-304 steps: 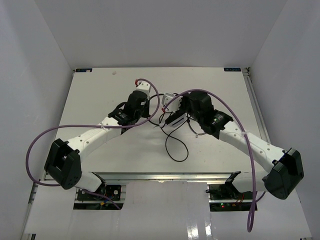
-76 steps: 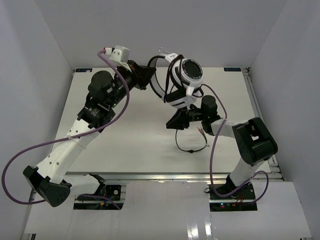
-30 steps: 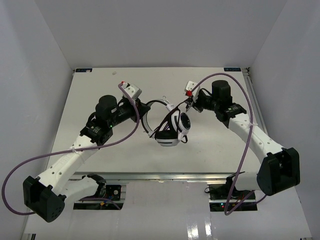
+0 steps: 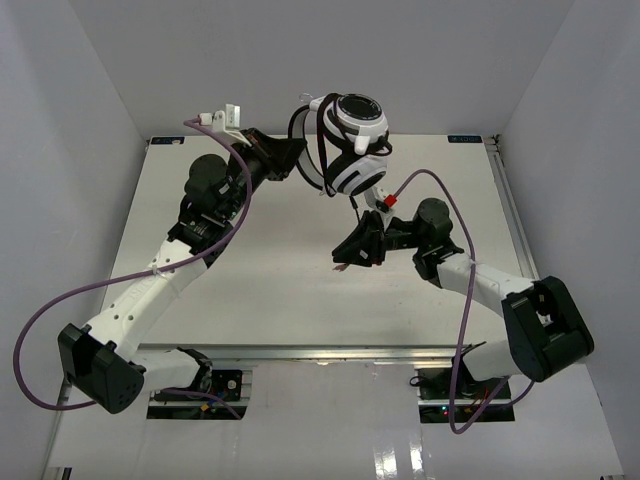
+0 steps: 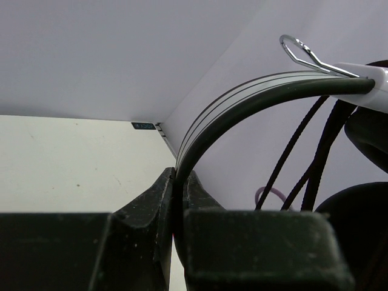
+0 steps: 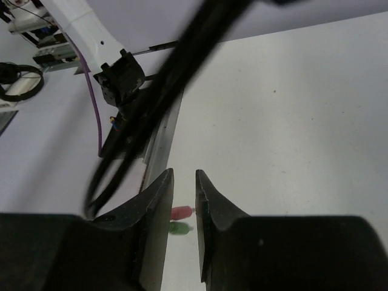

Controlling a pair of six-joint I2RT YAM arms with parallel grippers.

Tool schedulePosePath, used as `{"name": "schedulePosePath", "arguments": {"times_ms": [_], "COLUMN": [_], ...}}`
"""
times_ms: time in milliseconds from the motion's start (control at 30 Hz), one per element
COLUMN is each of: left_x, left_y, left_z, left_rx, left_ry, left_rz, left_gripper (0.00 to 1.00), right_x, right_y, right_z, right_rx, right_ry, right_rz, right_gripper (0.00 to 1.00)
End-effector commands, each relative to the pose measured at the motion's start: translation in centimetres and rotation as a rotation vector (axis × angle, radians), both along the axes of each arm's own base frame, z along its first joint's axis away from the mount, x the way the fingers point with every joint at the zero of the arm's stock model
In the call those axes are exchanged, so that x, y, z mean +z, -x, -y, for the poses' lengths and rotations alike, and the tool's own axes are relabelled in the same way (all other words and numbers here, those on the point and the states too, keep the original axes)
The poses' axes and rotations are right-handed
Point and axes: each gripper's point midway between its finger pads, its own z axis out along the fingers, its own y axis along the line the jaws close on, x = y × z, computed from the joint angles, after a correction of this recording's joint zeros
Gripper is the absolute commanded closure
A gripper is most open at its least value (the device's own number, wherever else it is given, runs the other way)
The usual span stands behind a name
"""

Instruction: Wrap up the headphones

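The headphones hang in the air above the back of the table, their white headband pinched in my left gripper. In the left wrist view that gripper is shut on the headband, and strands of the black cord hang to the right. The cord drops from the earcups to my right gripper, which is well above the table. In the right wrist view that gripper has a narrow gap between its jaws. Red and green wire ends show in the gap, and the blurred cord crosses above.
Purple robot cables loop off both arms. White walls close in the table on three sides. The right wrist view shows the metal rail at the table's edge and an arm base beyond it.
The left arm has raised the headphones from low over the table's middle to high at the back. The right arm has swung down and inward, below the headphones.
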Motion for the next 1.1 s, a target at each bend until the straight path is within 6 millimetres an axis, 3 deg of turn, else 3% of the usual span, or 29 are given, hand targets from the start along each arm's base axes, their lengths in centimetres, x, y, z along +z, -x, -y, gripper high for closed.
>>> {"name": "schedulePosePath", "arguments": {"times_ms": [0,133,233,400,500,567,667,967,1067], "left_x": [4.3,4.7,5.1,5.6,5.7,5.9,6.0,6.6,6.5], "left_y": [0.7,1.3,2.0,2.8,3.1,3.2,3.3,3.7,3.8], "left_z": [-0.9,-0.7,-0.5,-1.3,-1.8,-1.9,-1.8,-1.8,-1.7], "left_rx": [0.025,-0.002,-0.028,-0.007,0.013,0.016,0.011,-0.004,-0.013], "left_ry": [0.083,0.075,0.061,0.003,-0.022,-0.025,-0.027,-0.011,-0.002], "left_rz": [0.109,0.133,0.159,0.203,0.217,0.224,0.225,0.23,0.223], "left_gripper": [1.0,1.0,1.0,1.0,1.0,1.0,1.0,1.0,1.0], "right_x": [1.1,0.2,-0.6,0.8,2.2,2.9,3.6,7.4,7.4], "right_y": [-2.5,-6.2,-9.2,-14.2,-13.9,-10.0,-9.0,-15.7,-16.0], "right_z": [-0.1,0.5,1.7,5.1,6.1,4.7,4.4,6.4,5.6], "right_rx": [-0.129,-0.346,-0.523,-0.803,-0.738,-0.457,-0.399,-0.768,-0.728], "right_ry": [0.051,0.129,0.199,0.285,0.274,0.194,0.154,0.123,0.12], "right_rz": [0.128,0.105,0.113,0.239,0.323,0.377,0.422,0.446,0.441], "right_gripper": [0.7,0.61,0.44,0.24,0.18,0.15,0.11,0.1,0.14]}}
